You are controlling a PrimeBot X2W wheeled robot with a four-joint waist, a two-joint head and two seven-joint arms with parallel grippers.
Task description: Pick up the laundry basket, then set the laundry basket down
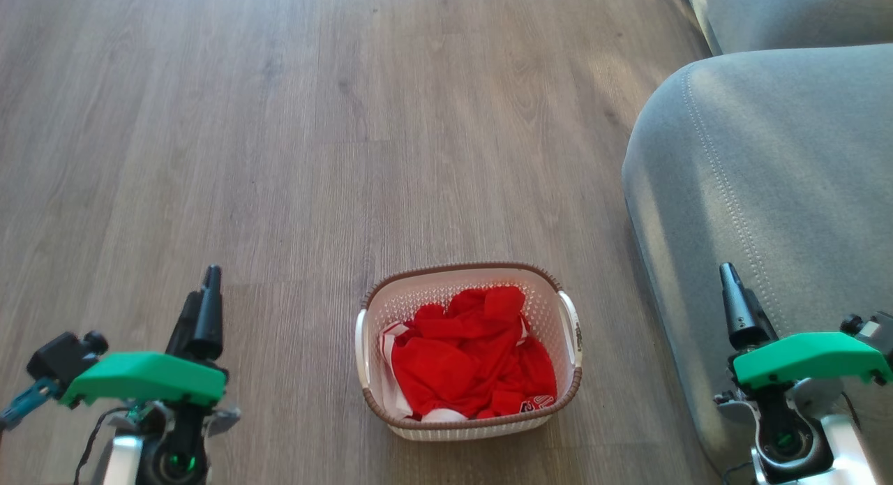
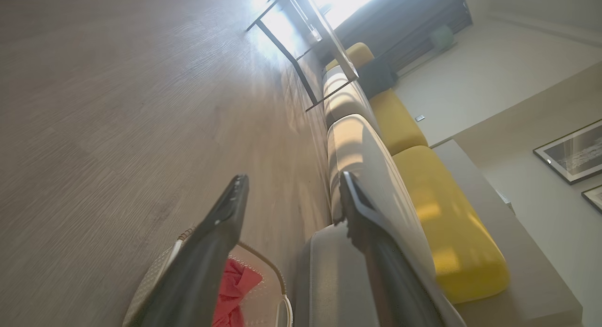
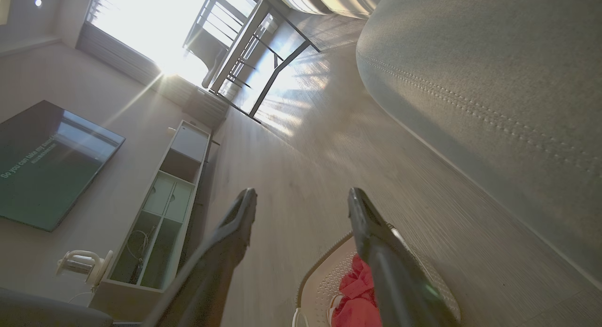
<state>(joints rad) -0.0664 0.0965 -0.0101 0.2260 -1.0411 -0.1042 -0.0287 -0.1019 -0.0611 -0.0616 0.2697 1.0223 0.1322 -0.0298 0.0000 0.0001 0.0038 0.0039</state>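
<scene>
**Basket on the floor, both grippers open and clear of it**

The basket (image 1: 418, 300) sits on the wood floor (image 1: 279, 122), near the robot and between its arms, with the grey sofa (image 1: 767, 192) just to its right. Red clothes (image 1: 474, 352) lie loosely heaped inside. The left gripper (image 2: 294, 178) and right gripper (image 3: 302, 193) each have their fingers spread wide, holding nothing, well apart from the basket on either side.

I'd guess it is light: thin perforated plastic, stiff enough to keep its shape but likely to flex if squeezed, with a soft load that won't shift much. The left handle (image 1: 361, 345) and right handle (image 1: 570, 328) look like the sound places to grip, one per gripper.

Dark print on the right handle and white marks on the clothes are too small to read. The wall screen (image 3: 47, 162) shows "So you can take my", the rest blurred.
</scene>
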